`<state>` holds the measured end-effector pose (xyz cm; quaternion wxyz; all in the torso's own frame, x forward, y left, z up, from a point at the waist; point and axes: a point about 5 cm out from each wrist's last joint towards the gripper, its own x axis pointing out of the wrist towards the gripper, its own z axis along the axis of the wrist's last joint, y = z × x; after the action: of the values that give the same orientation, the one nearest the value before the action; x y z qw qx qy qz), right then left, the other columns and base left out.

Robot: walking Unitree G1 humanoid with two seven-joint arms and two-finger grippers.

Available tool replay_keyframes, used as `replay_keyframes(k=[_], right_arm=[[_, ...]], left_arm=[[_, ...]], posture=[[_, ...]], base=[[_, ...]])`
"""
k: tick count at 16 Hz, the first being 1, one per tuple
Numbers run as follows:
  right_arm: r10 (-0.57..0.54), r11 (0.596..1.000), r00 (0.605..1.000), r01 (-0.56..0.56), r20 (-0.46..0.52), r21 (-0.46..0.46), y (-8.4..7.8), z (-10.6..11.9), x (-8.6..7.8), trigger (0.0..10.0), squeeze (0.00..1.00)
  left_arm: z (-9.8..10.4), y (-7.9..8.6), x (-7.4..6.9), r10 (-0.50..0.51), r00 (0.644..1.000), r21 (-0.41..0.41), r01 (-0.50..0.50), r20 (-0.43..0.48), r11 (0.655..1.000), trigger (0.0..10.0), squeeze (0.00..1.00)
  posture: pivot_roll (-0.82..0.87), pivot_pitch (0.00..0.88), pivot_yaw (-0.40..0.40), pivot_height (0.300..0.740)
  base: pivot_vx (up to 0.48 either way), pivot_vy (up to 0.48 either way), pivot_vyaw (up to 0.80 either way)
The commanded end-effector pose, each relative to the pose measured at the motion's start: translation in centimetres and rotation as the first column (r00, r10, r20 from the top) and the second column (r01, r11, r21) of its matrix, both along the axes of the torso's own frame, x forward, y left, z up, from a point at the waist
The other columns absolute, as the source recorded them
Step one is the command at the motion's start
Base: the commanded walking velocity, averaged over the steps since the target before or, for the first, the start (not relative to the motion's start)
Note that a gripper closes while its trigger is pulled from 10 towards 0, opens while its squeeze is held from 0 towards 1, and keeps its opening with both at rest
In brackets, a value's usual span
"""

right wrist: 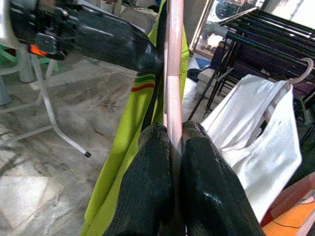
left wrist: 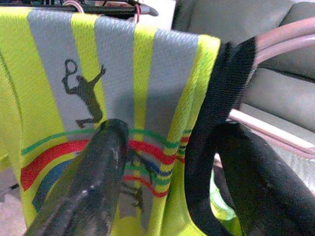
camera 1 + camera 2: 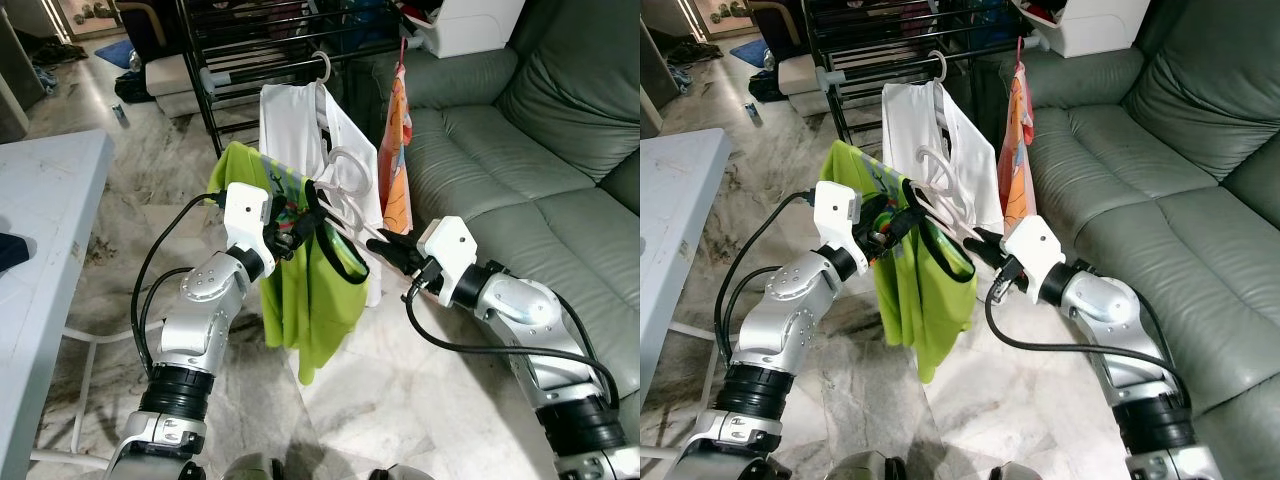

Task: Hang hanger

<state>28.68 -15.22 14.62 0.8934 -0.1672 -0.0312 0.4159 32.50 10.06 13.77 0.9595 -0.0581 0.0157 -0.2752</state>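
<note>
- Our right gripper [image 3: 385, 243] is clamped tight on the pink hanger [image 3: 345, 190], held between us and the black drying rack [image 3: 250, 45]
- Our left gripper [image 3: 300, 228] is open at the green shirt [image 3: 300, 290] at its black collar
- We judge the hanger light and stiff, the shirt limp and prone to sliding; grip the bar

We see a smooth pink plastic hanger [image 1: 173, 73], a lime mesh-knit shirt [image 3: 315, 300], glossy marble floor [image 3: 420, 400], and a grey leather-look sofa [image 3: 540, 150].

Lime shirt [image 3: 310, 300] with grey stripes, pale pink hanger [image 1: 173, 73].
</note>
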Motion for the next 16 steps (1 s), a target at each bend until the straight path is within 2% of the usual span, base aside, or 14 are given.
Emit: replay_keyframes(k=[1,2,7,16], right_arm=[[0.062,0.998,0.997,-0.063,0.042,0.021,0.9,1.2,-0.3,10.0,0.0],[0.096,0.995,0.995,-0.096,0.018,0.022,1.0,1.3,-0.8,10.0,0.0],[0.127,0.992,0.992,-0.127,-0.024,0.004,0.5,1.3,-1.4,10.0,0.0],[0.049,0.998,0.999,-0.049,-0.002,-0.044,-0.4,1.1,-0.6,10.0,0.0]], left_arm=[[0.3,0.1,0.3,0.006,1.0,0.02,-0.006,0.013,1.0,1.9,0.0],[0.2,0.1,0.4,0.004,1.0,0.022,-0.005,0.017,1.0,0.0,0.0],[-0.1,0.2,0.4,0.002,1.0,0.048,-0.004,0.031,0.999,0.0,0.0],[-0.3,0.8,0.3,-0.01,0.997,0.125,0.001,0.071,0.992,0.0,0.0]], posture=[[-0.05,0.0,0.025,0.74],[-0.05,0.0,0.025,0.74],[-0.05,0.0,0.025,0.74],[-0.05,0.0,0.022,0.74]], base=[[0.0,0.0,0.0],[0.0,0.0,0.0],[0.0,0.0,0.0],[0.0,0.0,0.0]])
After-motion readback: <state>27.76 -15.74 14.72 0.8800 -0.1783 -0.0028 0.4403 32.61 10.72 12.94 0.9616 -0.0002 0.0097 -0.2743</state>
